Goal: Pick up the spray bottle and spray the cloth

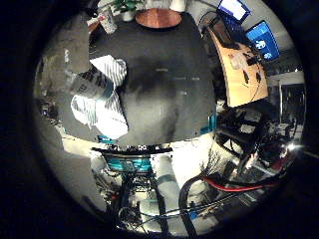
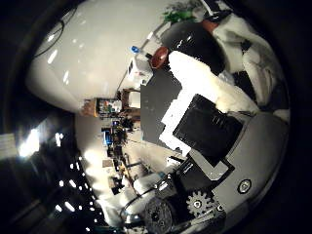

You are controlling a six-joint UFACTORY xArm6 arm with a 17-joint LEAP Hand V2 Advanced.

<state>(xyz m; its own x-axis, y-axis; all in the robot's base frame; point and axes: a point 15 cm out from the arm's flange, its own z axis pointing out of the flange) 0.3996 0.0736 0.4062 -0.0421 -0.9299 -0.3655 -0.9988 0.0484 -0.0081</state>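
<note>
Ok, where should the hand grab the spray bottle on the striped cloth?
Likely round the spray bottle's labelled body, coming from the bare black table side. The body is its broad, even part, and the striped cloth lies under and beside it.

Table top [image 1: 164,94]: matt black, smooth. Cloth [image 1: 102,107]: striped white fabric, crumpled. Spray bottle [image 1: 92,84]: glossy plastic. Side desk [image 1: 239,74]: pale wood (smooth finish). Hand [image 2: 209,122]: white/black plastic, metal gear.

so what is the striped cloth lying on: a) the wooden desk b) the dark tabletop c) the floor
b: the striped cloth is spread on the dark tabletop, with the spray bottle on top of it, well apart from the wooden desk.
</note>
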